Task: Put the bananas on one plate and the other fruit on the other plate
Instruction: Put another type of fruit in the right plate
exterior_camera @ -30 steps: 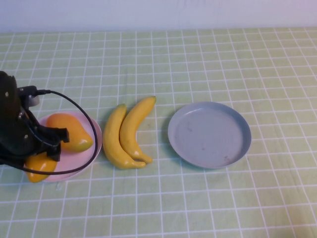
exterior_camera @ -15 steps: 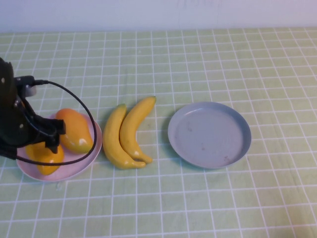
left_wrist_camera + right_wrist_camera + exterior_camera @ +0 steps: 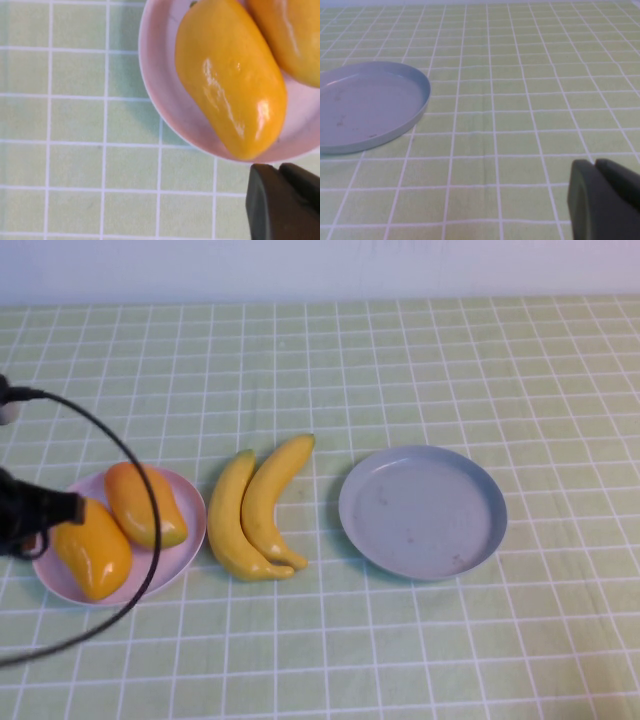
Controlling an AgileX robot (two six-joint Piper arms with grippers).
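With 2 mangoes (image 3: 120, 525) on the pink plate (image 3: 185, 540), left gripper (image 3: 285, 200) at 9 o'clock and right gripper (image 3: 602, 197) both closed empty, next comes moving 2 bananas (image 3: 255, 510) onto the grey-blue plate (image 3: 420, 515) at 3 o'clock.

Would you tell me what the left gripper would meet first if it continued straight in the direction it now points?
Probably the nearer mango on the pink plate; the shut left gripper points right at it, though depth is unclear.

A light green tablecloth (image 3: 400, 360) printed with a grid of thin white lines covers the whole table, from the bottom edge of the high view up to near its top. Along that top edge runs a plain pale wall (image 3: 320, 265), meeting the cloth in a straight horizontal line.
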